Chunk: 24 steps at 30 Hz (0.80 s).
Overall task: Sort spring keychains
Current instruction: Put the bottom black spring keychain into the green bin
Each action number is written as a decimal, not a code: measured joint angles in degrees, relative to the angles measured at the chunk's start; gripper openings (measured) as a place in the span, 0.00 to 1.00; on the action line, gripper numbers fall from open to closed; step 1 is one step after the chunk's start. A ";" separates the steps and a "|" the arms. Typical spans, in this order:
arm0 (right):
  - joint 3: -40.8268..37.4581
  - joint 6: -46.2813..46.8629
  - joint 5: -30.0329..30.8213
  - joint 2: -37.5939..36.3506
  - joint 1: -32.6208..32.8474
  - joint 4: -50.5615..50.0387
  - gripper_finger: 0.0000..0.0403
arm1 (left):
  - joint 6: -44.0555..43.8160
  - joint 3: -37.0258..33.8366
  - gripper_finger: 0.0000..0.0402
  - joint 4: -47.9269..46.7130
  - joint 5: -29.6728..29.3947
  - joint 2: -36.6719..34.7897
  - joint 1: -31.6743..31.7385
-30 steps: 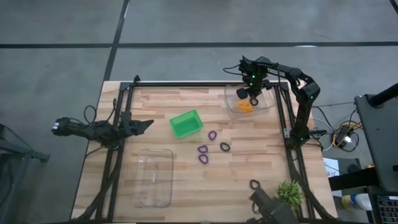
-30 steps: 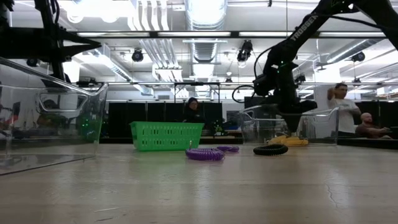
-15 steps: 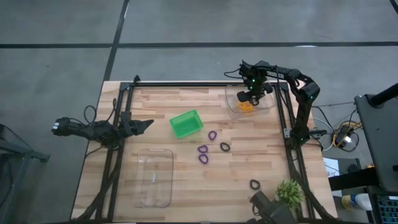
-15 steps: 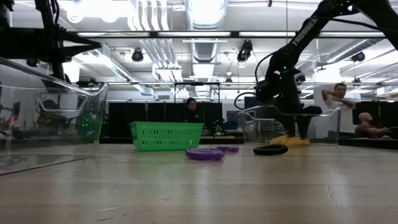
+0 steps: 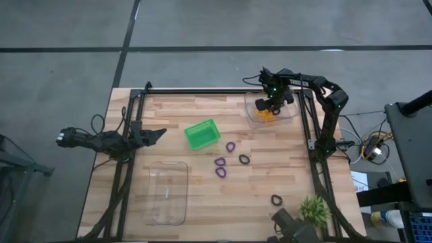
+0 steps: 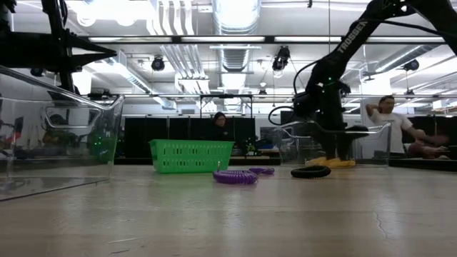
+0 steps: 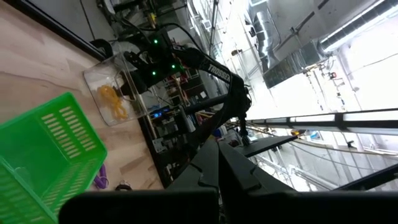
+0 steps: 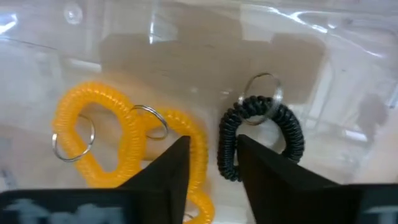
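keychains (image 8: 124, 146) in orange plus one black (image 8: 261, 134) lay binned under the open right claw (image 8: 211, 163); five waited on the tabletop (image 5: 270, 175).

two dark jointed arms, matte black housings, right arm (image 5: 322, 94) with green status lights near the wrist, white "TROSSEN" lettering along one link, black cable loop off it — left arm (image 5: 111, 141) slim, pointy dark fingers (image 8: 165, 171)

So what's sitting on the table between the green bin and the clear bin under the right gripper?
Nothing: in the high view, only bare wood separates the green bin from the clear bin; the purple keychains lie nearer the front.
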 joint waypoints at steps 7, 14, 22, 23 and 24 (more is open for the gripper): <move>-0.25 -2.29 -0.24 -0.16 0.02 -0.63 0.04 | -0.02 0.00 0.00 0.00 -0.01 0.00 0.00; 2.15 -2.91 0.21 0.10 0.12 -2.63 0.02 | -0.04 0.00 0.00 0.02 0.01 0.00 0.00; 3.00 -2.32 1.03 -1.44 0.10 -3.17 0.02 | -0.02 0.00 0.00 0.02 0.02 0.00 -0.01; 3.00 -1.36 1.43 -1.65 0.10 -3.17 0.02 | 0.00 0.00 0.00 0.02 0.02 0.01 -0.01; 3.00 -0.54 1.53 -1.91 0.10 -3.13 0.02 | 0.16 0.00 0.00 0.02 0.02 0.00 0.00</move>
